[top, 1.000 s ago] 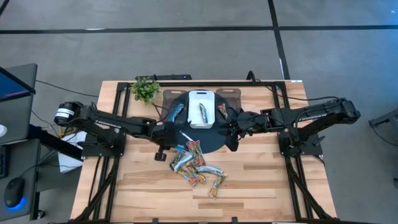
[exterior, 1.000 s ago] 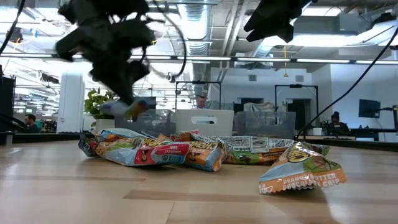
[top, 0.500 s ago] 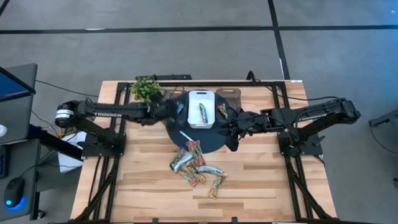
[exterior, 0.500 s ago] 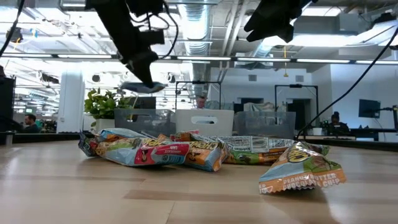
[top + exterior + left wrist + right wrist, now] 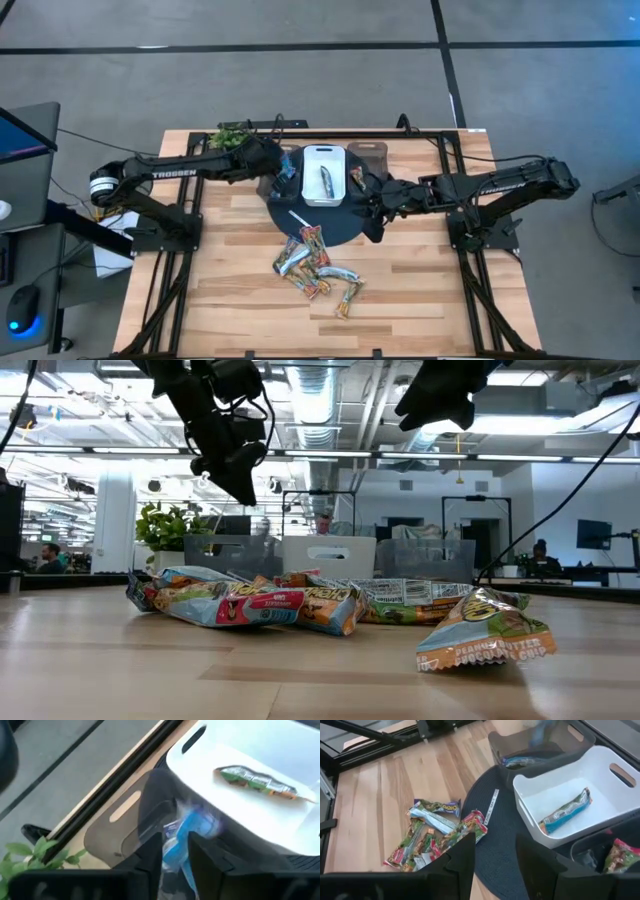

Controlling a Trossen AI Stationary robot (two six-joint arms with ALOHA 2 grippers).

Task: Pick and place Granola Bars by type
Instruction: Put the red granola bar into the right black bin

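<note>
Bins beside the grippers: three, one bar visible in each.
Left gripper [image 5: 172, 862] clamps a blue bar [image 5: 187, 832] above the grey bin [image 5: 150, 815]; right gripper [image 5: 495, 855] hovers spread apart.

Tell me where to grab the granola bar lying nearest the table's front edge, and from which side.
Come straight down and pinch the granola bar across its narrow middle: it is long, slim, lies low at the pile's edge, and nothing covers it.

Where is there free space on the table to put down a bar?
Bare wood lies on both sides of the pile of granola bars and along the table's near edge. It is crowded around the white bin on the dark mat.
</note>
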